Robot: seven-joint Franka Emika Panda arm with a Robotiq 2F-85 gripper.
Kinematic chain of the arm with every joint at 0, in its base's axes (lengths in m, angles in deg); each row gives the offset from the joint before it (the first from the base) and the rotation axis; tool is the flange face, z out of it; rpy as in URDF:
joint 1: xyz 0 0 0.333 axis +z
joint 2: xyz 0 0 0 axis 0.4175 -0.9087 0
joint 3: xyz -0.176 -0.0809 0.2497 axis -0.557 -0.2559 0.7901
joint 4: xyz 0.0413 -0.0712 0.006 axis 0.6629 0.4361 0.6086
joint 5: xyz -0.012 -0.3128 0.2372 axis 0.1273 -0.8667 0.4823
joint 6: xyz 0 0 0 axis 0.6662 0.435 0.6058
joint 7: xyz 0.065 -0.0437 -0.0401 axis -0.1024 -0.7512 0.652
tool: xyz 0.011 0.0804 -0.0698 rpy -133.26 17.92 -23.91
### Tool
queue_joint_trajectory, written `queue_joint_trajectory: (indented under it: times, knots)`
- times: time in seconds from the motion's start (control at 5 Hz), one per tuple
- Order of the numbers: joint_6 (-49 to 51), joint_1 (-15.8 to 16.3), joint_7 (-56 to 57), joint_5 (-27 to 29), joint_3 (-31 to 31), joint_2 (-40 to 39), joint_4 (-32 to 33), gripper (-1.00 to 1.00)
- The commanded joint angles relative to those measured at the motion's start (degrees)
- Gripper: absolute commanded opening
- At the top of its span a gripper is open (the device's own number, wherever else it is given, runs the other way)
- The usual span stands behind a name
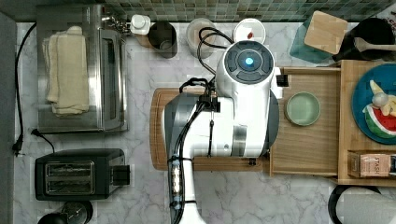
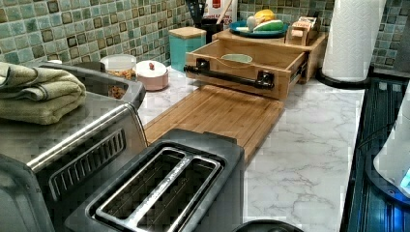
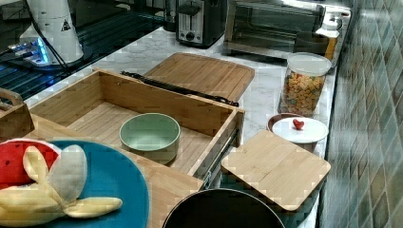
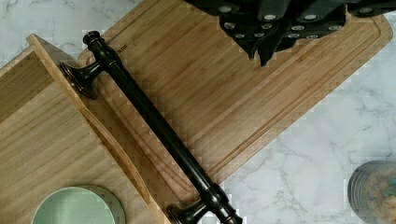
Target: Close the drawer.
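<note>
The drawer (image 1: 303,154) is a light-wood box standing pulled out over the marble counter, with a pale green bowl (image 1: 302,108) inside it. Its long black bar handle (image 4: 154,121) runs along the front panel (image 4: 112,144). The left view shows the drawer (image 2: 241,67) and its handle (image 2: 227,77) facing the cutting board. The right view shows the drawer (image 3: 95,114) open from behind. My gripper (image 4: 261,51) hangs above the brown cutting board (image 4: 224,93), apart from the handle, shut with nothing in it. In the top view the arm (image 1: 233,107) covers the handle.
The grooved cutting board (image 1: 159,135) lies right in front of the drawer. A toaster oven (image 1: 79,70) and a toaster (image 1: 79,173) stand at the top view's left. A cereal jar (image 3: 304,85), a teal canister (image 3: 275,166) and a paper towel roll (image 2: 353,38) flank the drawer.
</note>
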Motion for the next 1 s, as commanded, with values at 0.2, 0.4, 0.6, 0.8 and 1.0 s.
queue_joint_trajectory:
  times: [0.2,0.4,0.6,0.8,1.0]
  knots:
    - [0.0,-0.1,0.0,0.0,0.1,0.0,0.7,-1.0]
    - [-3.0,0.3,9.9,-0.4,0.9,1.8,4.2,-1.0]
    - [-9.5,1.8,21.5,-1.1,2.6,4.9,10.2,-1.0]
    - [-9.0,2.4,23.4,-1.4,3.7,2.4,9.8,-1.0]
    - [-16.8,3.3,21.9,-6.1,4.4,2.1,14.4,-1.0]
